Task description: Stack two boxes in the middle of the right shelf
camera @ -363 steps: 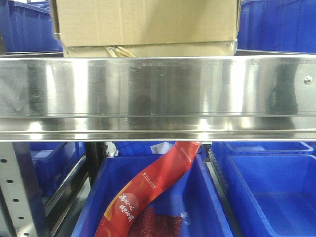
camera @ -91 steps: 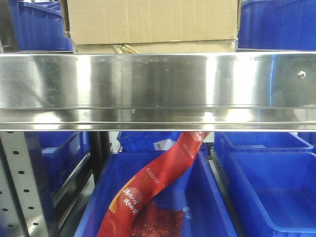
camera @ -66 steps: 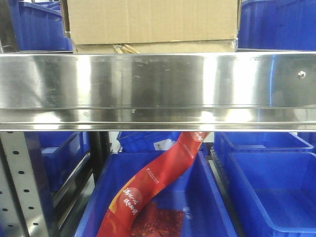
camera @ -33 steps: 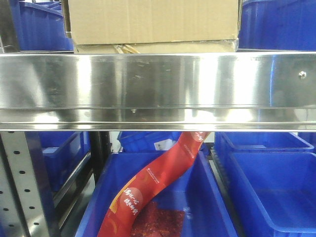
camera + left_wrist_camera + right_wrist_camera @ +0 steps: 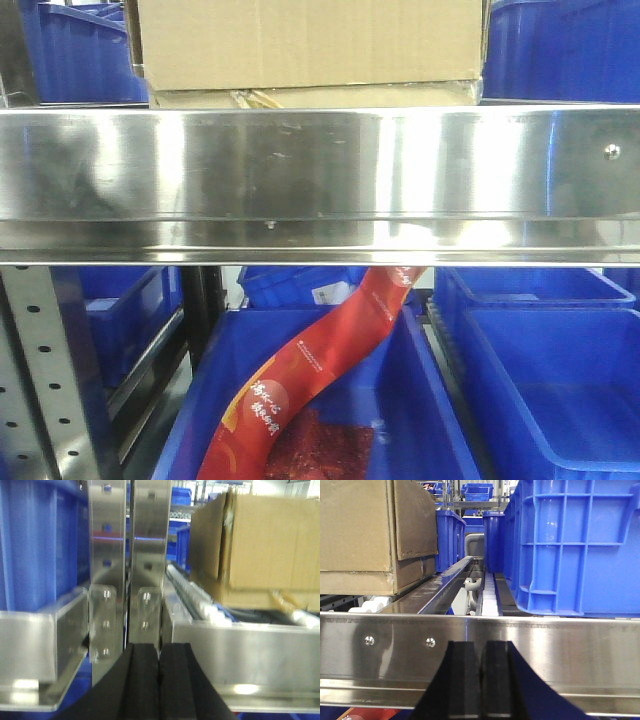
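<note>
I find the larger box (image 5: 310, 42) seated squarely on the flatter box (image 5: 310, 97), both on the steel shelf (image 5: 320, 170) behind its lip, so I judge the stack placed. My left gripper (image 5: 159, 680) and right gripper (image 5: 481, 680) have jaws pressed closed on nothing, both hanging outside the lip, clear of the stack.

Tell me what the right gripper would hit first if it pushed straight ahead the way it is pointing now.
Most likely the shelf's stainless front lip. The right gripper, pads together and holding nothing, points squarely at that band, with the blue bin and roller track behind and above it. Depth to the lip is unclear.
</note>
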